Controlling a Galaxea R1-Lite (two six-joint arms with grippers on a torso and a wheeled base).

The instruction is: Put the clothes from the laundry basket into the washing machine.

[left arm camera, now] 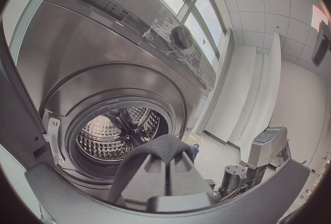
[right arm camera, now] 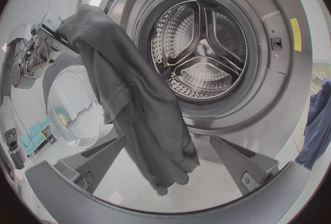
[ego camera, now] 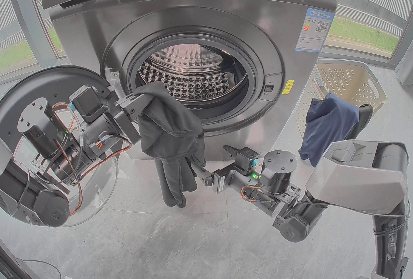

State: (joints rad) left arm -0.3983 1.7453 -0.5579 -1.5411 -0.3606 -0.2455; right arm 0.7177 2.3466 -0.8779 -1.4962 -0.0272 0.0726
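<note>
Three garments in sight, none yet inside the washing machine (ego camera: 275,26); judging by the bare, shiny drum (ego camera: 193,73), barely begun. Nothing left to open, with the door (ego camera: 47,86) swung wide on the robot's left. Held up at the lower left edge of the opening: the dark grey garment (ego camera: 172,129), draped over the left gripper (ego camera: 137,104) and hanging limp past the door ring toward the floor, none of it over the lip so far. Slung over the rim of the laundry basket (ego camera: 365,82), to the right of the machine: the blue garment (ego camera: 327,125) and a black one, not yet picked up. Left to do, then: push the grey piece through the opening, let go, and fetch the blue and black ones; more clothes deeper in the basket, cannot tell. Left pincer clamped on a fold of the grey cloth, fingers together under the fabric. Right gripper (right arm camera: 167,140) low in front of the machine, fingers spread wide, gripping nothing, the grey garment's hanging tail between or just ahead of them; touching or not, cannot tell.
</note>
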